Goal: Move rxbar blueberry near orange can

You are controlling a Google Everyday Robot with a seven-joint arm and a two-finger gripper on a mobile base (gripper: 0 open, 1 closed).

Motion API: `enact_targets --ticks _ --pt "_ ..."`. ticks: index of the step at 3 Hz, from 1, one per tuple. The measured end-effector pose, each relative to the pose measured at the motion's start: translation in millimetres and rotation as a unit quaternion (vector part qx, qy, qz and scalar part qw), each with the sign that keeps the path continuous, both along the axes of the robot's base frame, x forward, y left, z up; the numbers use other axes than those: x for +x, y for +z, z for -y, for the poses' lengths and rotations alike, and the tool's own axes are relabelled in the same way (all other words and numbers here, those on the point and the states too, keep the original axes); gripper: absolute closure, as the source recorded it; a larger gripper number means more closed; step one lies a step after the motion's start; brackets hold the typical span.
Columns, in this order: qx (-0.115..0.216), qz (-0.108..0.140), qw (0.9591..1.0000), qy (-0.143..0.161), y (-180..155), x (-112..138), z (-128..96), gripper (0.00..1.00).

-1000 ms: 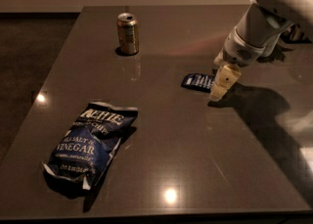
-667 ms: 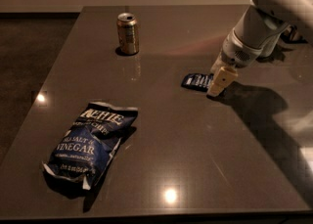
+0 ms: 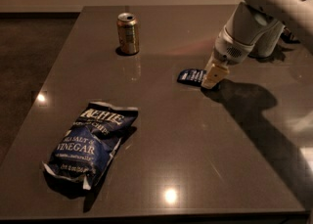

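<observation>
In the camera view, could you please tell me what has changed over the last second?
The gripper edged left, toward the can, and now sits at the right end of the rxbar, which seems to have shifted slightly the same way. Whether the rxbar is gripped cannot be told. The can and chip bag stayed put.

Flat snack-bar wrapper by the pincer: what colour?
The flat rectangular wrapper is dark blue with white lettering; pincer at its right end. Camera view.
</observation>
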State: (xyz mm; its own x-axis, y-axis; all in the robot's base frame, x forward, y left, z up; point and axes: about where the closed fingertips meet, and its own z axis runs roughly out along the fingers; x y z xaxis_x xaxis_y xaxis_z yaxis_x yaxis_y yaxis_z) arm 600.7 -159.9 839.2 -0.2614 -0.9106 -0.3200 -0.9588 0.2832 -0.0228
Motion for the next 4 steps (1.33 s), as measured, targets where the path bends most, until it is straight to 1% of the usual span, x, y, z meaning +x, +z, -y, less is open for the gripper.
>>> enact_targets --ticks 1,2,3,4 --pt "0.000 0.000 1.0000 -0.006 7.3 15.0 -15.5 1.00" --pt "0.000 0.000 0.9997 -0.023 14.6 39.6 -28.5 1.00" --pt "0.008 0.004 0.9992 -0.038 19.3 69.1 -45.6 1.00" --pt "0.018 0.009 0.9985 -0.050 19.6 92.6 -62.2 1.00"
